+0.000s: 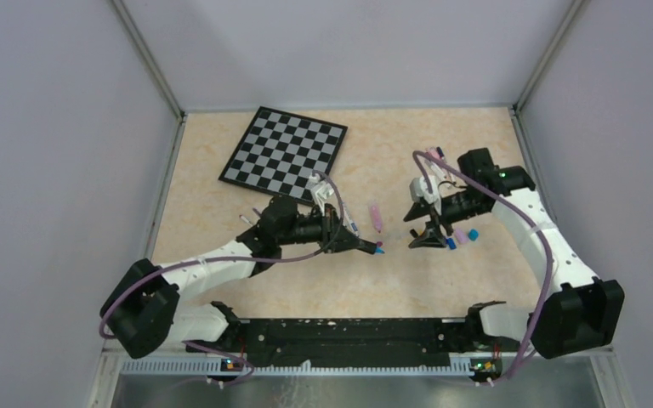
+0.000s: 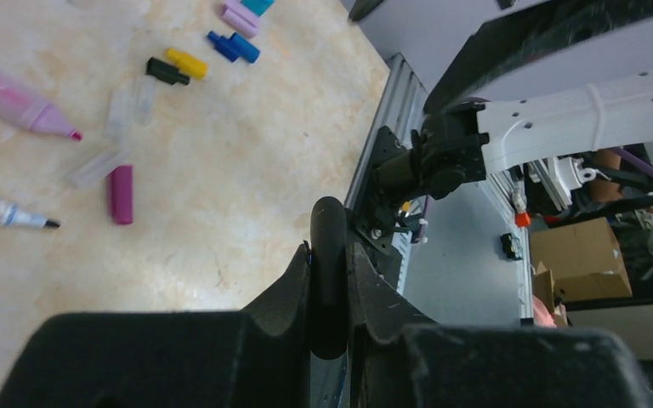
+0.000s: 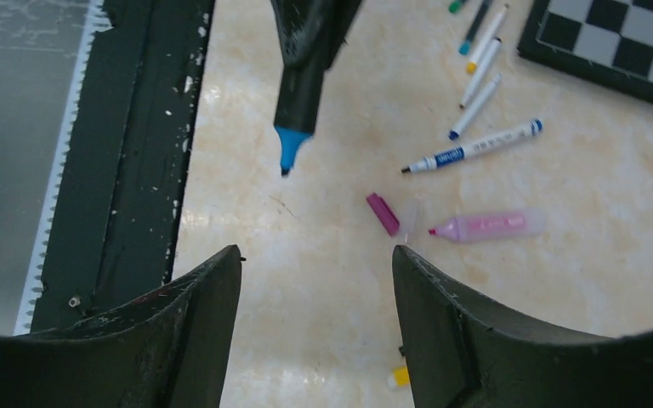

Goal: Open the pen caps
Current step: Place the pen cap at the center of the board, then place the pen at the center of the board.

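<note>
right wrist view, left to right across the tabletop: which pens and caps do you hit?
blue-tipped black marker → magenta cap → pink highlighter

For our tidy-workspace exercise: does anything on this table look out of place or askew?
The chessboard lies skewed to the edges of the table. A magenta cap lies loose beside an uncapped pink highlighter, whose tip is left bare.

I see a black marker (image 3: 293, 115) with a blue tip, a pink highlighter (image 3: 489, 226), a magenta cap (image 3: 383, 213) and a black-and-white chequered chessboard (image 1: 284, 153).
</note>
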